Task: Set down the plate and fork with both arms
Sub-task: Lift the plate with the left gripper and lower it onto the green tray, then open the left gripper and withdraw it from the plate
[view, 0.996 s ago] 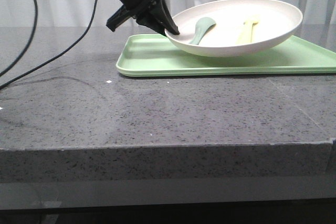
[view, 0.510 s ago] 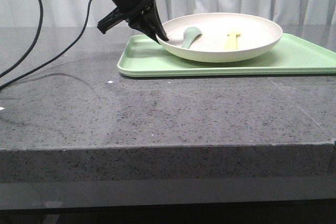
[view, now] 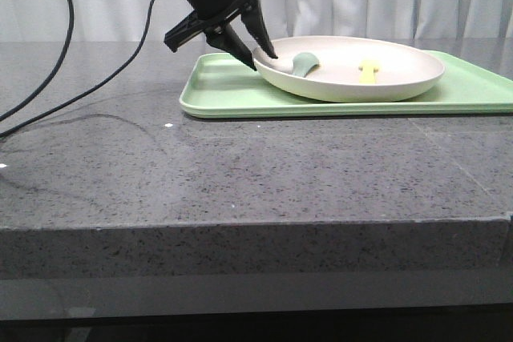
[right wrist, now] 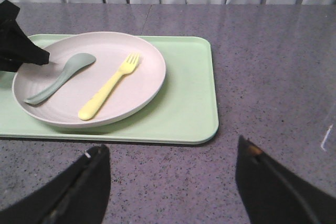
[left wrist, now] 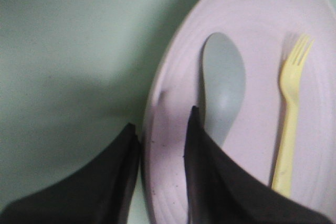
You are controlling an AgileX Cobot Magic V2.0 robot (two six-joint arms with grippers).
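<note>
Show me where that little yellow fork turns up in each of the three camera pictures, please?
Front view: the fork lies in the plate, right of the teal spoon.
Left wrist view: the fork lies beside the spoon, tines pointing away from the fingers.
Right wrist view: the fork lies near the plate's middle.
Shared landmark: the teal spoon, next to the fork in every view.

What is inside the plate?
A yellow fork and a green spoon lie side by side in the plate. One finger of the left gripper covers a bit of the plate's inside near the rim.
</note>
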